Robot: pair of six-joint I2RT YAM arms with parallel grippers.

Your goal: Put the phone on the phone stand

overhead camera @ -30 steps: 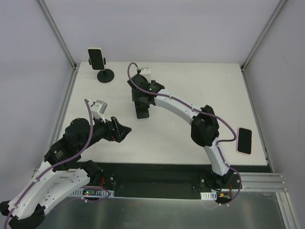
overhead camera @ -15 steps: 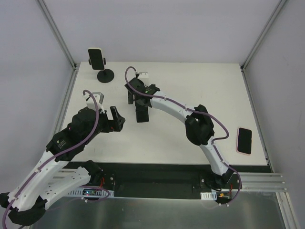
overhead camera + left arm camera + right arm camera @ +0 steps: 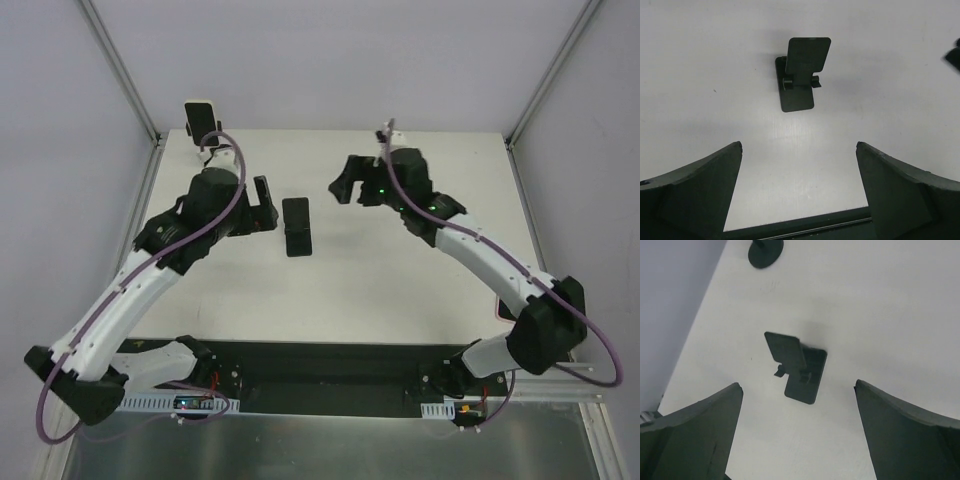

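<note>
The black folding phone stand (image 3: 297, 227) stands in the middle of the white table, with nothing on it. It also shows in the left wrist view as the stand (image 3: 800, 75) and in the right wrist view as the stand (image 3: 797, 367). My left gripper (image 3: 264, 204) hovers just left of it, open and empty, with the left jaws (image 3: 799, 145) spread wide. My right gripper (image 3: 345, 186) hangs to the stand's right, also open and empty, right jaws (image 3: 798, 385) wide. The phone is almost hidden behind my right arm's elbow; only a pink sliver (image 3: 499, 311) shows.
A second phone (image 3: 201, 120) sits upright on a round-based holder at the back left corner, its base (image 3: 765, 251) visible in the right wrist view. Grey walls and metal frame rails enclose the table. A black strip runs along the near edge.
My right gripper has left the stand and pulled away to the right, its elbow swinging over the phone. My left arm has reached forward to the stand's left side. Both grippers have opened wider.
</note>
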